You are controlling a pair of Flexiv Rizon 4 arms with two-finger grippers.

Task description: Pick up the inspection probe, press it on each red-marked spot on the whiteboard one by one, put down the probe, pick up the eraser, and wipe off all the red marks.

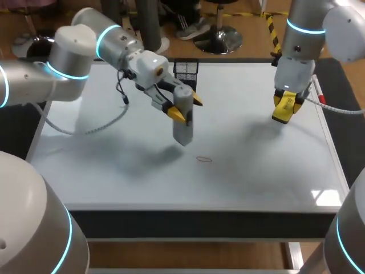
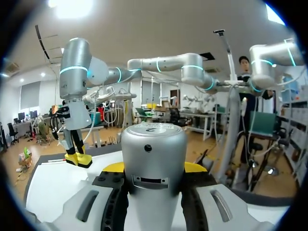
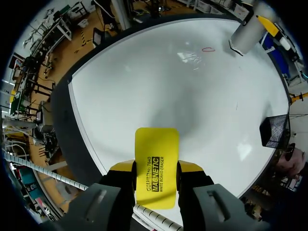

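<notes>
This is looking like a robot lab. A big grey left arm (image 1: 74, 48) and right arm (image 1: 305, 43) are hanging over a whiteboard (image 1: 256, 177) that is lying flat like a table top. Blue rings are glowing on both arms, and a black cable (image 1: 121, 91) is dangling from the left one.

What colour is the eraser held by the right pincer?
Yellow, with black print; the eraser shows best in the right wrist view.

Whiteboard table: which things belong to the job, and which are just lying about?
Job: inspection probe in left gripper; eraser in right gripper; red mark; whiteboard.
Lying about: black mesh basket at the far edge.
</notes>
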